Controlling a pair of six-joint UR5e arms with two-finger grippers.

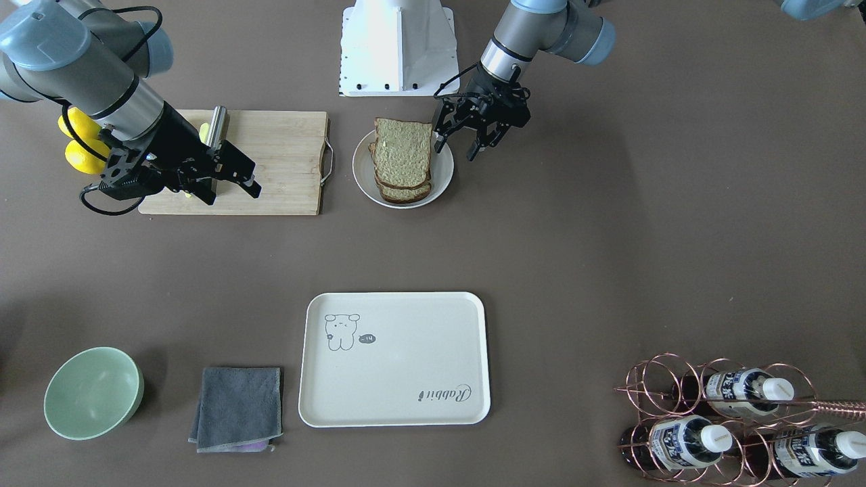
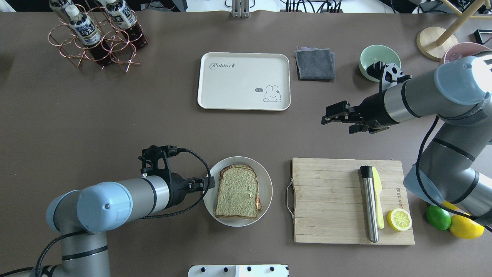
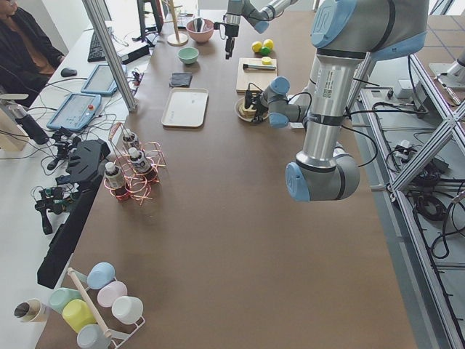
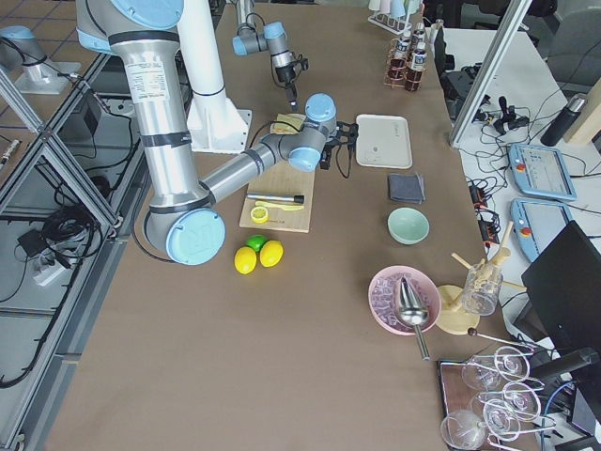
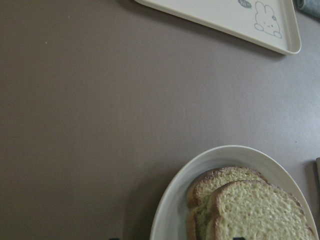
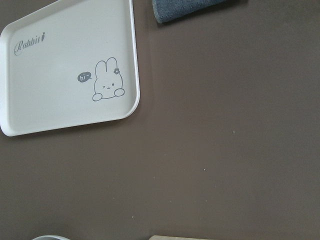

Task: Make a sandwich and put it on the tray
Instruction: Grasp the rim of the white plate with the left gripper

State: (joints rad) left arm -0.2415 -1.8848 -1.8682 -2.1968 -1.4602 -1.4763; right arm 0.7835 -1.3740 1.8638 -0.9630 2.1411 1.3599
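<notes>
Sandwich [image 2: 236, 192]: two square, porous pale slices with brown crust, stacked slightly offset, lying flat in the round glossy white plate [image 2: 266, 179]. An orange-red trace is visible at the stack's edge on the side away from the left arm, in the overhead view only; the filling itself cannot be made out. The cream matte rounded-rectangle tray [image 2: 230, 88], printed with a small cartoon animal and "Rabbit" lettering, is located well apart from the plate, on the far side of it from the robot. The left gripper [image 1: 454, 149] is held low just beside the plate's rim, forearm near horizontal, fingers spread, nothing gripped, apart from the bread. The right gripper [image 2: 326, 116] is held raised, well apart from the plate, jaws parted with nothing between them. It is placed over the pale bamboo cutting board [image 2: 330, 200] by the front view, but beyond the board, toward the tray, by the overhead view. Offset crusts and the plate's rim are shown close by the left wrist view. Much of the tray, a grey cloth [image 6: 190, 10], the brown table [image 6: 225, 150] and slivers of the plate and cutting board are shown by the right wrist view.
</notes>
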